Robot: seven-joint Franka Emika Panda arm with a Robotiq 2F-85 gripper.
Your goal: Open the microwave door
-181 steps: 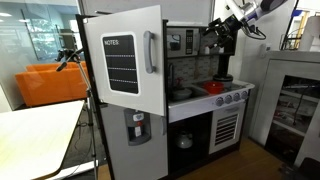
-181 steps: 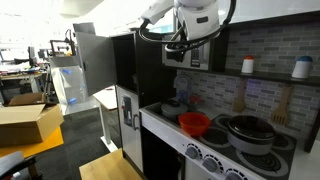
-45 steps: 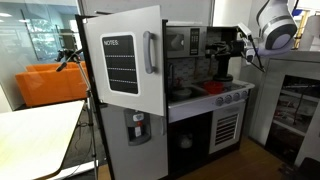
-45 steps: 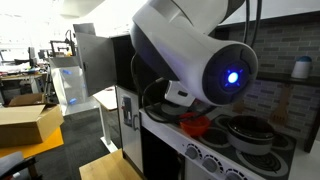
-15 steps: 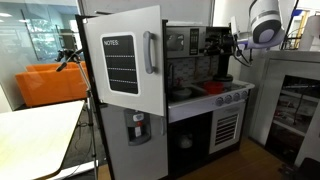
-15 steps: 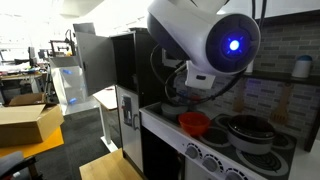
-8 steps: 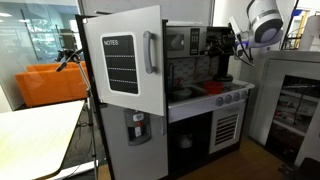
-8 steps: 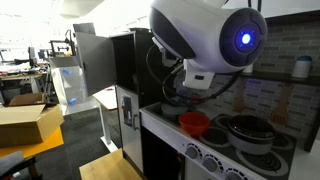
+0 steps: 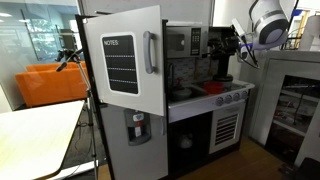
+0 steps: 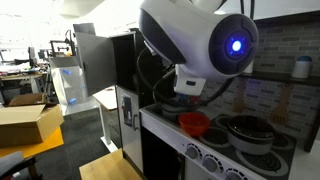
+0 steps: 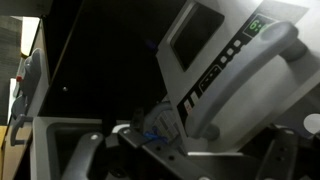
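The toy microwave (image 9: 183,42) sits high in the play kitchen, to the right of the white fridge door. My gripper (image 9: 220,46) is right at its front in an exterior view. In the wrist view the silver-grey microwave door (image 11: 205,60), with its dark window and button panel, fills the upper right at a slant. Its grey handle (image 11: 250,75) runs down to a spot between my fingers. The gripper (image 11: 190,150) is open, with one finger (image 11: 85,150) dim at the lower left. The arm's big white joint (image 10: 200,45) hides the microwave in the other exterior view.
A white fridge door with a black NOTES board (image 9: 122,65) stands open to the left of the microwave. Below are the counter with a red bowl (image 10: 194,123), pots (image 10: 245,132) and stove knobs (image 9: 232,97). A white cabinet (image 9: 290,100) stands close by on the arm's side.
The arm's joints have shifted a lot in both exterior views. The gripper stays at the microwave's front.
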